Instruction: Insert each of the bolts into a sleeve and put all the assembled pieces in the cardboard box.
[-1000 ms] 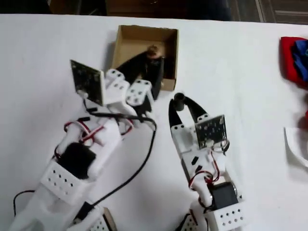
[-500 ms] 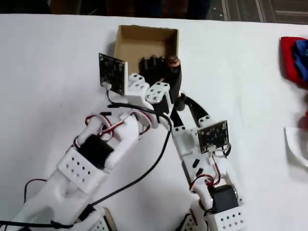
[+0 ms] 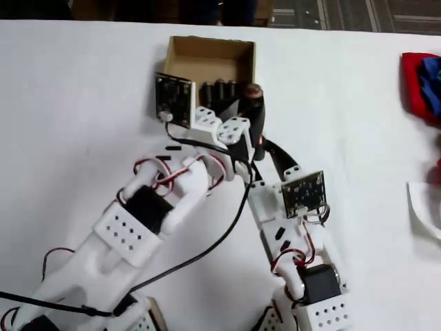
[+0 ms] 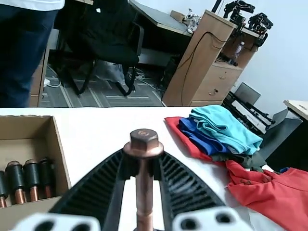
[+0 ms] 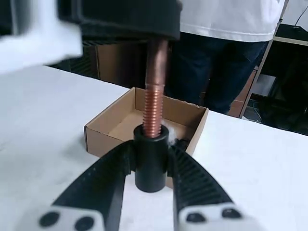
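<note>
My left gripper is shut on a copper bolt, held upright with its hex head on top. In the right wrist view the bolt's threaded end enters the top of a black sleeve, which my right gripper is shut on. From above, the bolt head sits just off the near right corner of the cardboard box, and the left gripper covers part of the right gripper. Several assembled pieces lie in the box.
Red and blue clothes are piled at the table's right edge, with a white object nearer along the same edge. A black cable trails between the two arms. A person stands beyond the table.
The left arm swung right from over the box and brought the bolt down above the sleeve. The right arm stayed where it was.
</note>
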You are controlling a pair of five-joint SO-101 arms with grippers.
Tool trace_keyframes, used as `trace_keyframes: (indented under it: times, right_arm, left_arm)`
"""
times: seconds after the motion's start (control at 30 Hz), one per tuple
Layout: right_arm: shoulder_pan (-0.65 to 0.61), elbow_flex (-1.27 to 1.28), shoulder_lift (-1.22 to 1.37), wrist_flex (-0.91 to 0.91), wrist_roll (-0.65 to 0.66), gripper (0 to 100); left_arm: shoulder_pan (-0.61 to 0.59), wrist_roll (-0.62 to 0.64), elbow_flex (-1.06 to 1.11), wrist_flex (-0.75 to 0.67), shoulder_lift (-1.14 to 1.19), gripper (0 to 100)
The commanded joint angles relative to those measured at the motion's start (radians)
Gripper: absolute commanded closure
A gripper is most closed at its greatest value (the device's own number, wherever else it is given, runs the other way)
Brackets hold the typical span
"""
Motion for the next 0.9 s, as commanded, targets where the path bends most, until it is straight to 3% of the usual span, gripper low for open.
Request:
trace_keyframes:
  times: [0.0,0.23,0.87]
  right_arm:
    - [-0.007,-0.009,-0.028,-0.024,-0.009,97.8]
    - [-0.005,-0.009,-0.028,-0.021,-0.009,97.8]
    - [0.002,-0.014,-0.028,-0.021,-0.009,97.8]
  left_arm:
    - [0.040,-0.012,-0.005,-0.015,0.003,98]
    - [0.084,-0.262,-0.004,0.066,-0.003,98]
    - [0.087,-0.264,-0.002,0.249,-0.075,98]
